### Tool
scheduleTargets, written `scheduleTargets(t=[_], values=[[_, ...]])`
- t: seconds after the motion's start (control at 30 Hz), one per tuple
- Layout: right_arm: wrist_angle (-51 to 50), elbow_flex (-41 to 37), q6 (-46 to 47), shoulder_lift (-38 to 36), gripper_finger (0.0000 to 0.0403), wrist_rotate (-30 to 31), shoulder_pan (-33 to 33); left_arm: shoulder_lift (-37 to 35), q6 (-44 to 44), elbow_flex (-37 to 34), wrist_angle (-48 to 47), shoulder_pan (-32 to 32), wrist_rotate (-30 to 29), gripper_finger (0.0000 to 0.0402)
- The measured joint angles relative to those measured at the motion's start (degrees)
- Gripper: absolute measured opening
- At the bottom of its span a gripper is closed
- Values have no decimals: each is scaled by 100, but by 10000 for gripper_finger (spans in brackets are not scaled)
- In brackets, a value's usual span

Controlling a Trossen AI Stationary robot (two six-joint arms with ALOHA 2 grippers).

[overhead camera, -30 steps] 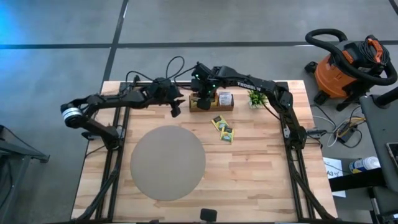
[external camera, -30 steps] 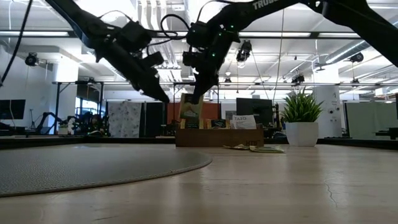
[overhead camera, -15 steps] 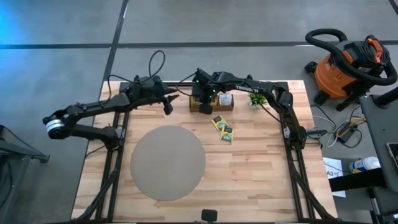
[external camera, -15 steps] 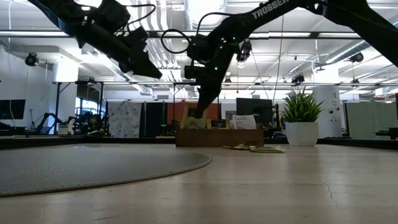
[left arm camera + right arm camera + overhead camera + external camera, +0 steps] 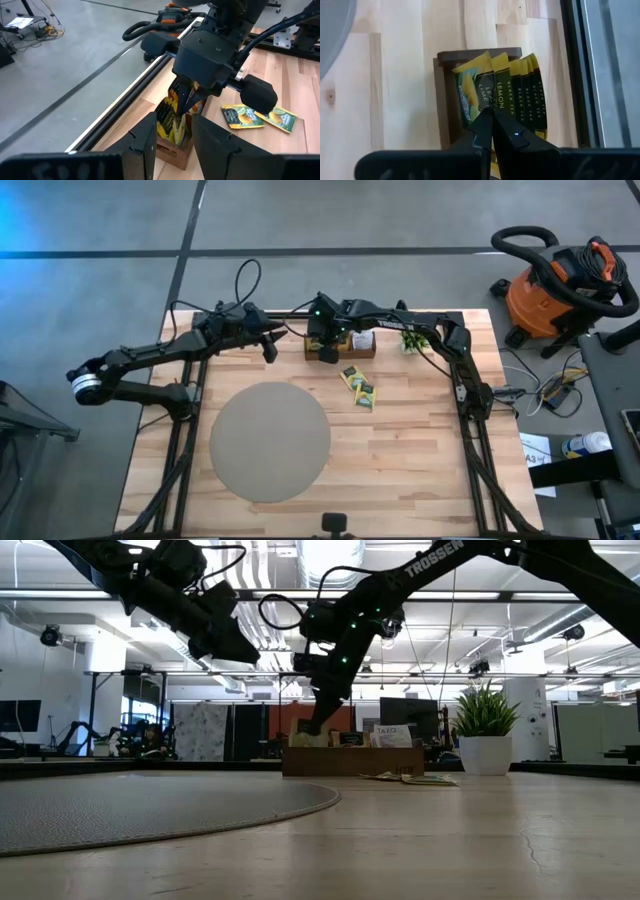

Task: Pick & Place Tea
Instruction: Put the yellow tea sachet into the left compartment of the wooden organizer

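right gripper (image 5: 326,352) over tray (image 5: 358,352) (left end)

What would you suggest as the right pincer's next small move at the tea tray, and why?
Probably opening to let go of the sachet it has just lowered into the tray. The right pincer is shut among the yellow sachets standing in the end compartment of the wooden tray, apparently pinching one. Opening should leave it standing among its neighbours, while lifting shut would pull it back out. The left pincer hangs open beside the tray, out of the way.

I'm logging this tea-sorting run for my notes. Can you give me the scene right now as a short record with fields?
right gripper: shut on a yellow tea sachet in the wooden tray
left gripper: open, raised beside the tray, holding nothing
loose sachets: on the table, near the tray
round mat: bare
plant: beside the tray
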Motion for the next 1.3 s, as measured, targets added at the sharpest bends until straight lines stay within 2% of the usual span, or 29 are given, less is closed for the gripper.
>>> scheduleTargets(t=[0.3,0.9,1.1,1.3], values=[[-25,0,-87,0,18,262,1,-2,-8,0,0,0,0,117],[229,37,-27,-15,111,107,27,1,-8,0,0,1,-40,117],[-409,125,535,-312,123,129,23,1,-9,0,0,1,-46,117],[-1581,-160,1725,-545,121,121,78,1,-170,0,-2,1,-46,117]])
